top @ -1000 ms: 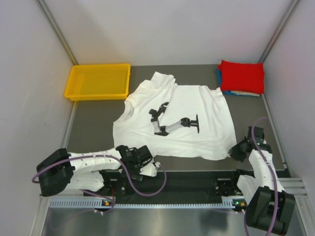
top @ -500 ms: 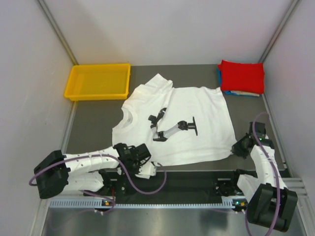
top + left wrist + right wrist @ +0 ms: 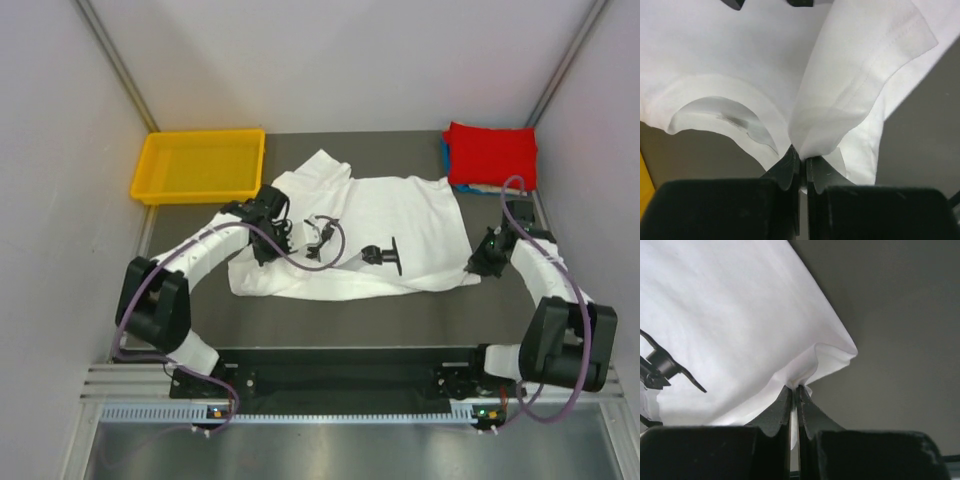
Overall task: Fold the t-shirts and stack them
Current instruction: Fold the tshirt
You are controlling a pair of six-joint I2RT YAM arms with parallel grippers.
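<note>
A white t-shirt point(image 3: 400, 215) with a black print lies across the middle of the grey table, its near side lifted and folded toward the back. My left gripper point(image 3: 272, 218) is shut on the sleeve fabric beside the collar point(image 3: 720, 107); in the left wrist view the gripper point(image 3: 801, 156) pinches a bunched fold of the white t-shirt point(image 3: 740, 50). My right gripper point(image 3: 487, 256) is shut on the hem corner; in the right wrist view the gripper point(image 3: 794, 387) has the white t-shirt point(image 3: 730, 315) between its tips. A folded red t-shirt point(image 3: 490, 155) tops a stack at the back right.
A yellow tray point(image 3: 200, 165) stands at the back left, close to the left arm. Blue point(image 3: 446, 158) and cream point(image 3: 495, 188) edges show under the red shirt. Bare grey table point(image 3: 350, 320) lies between the shirt and the arm bases. Walls close in on both sides.
Both grippers closed on the shirt's near edge and carried it away from the bases toward the back, so the near part now lies folded over the shirt.
</note>
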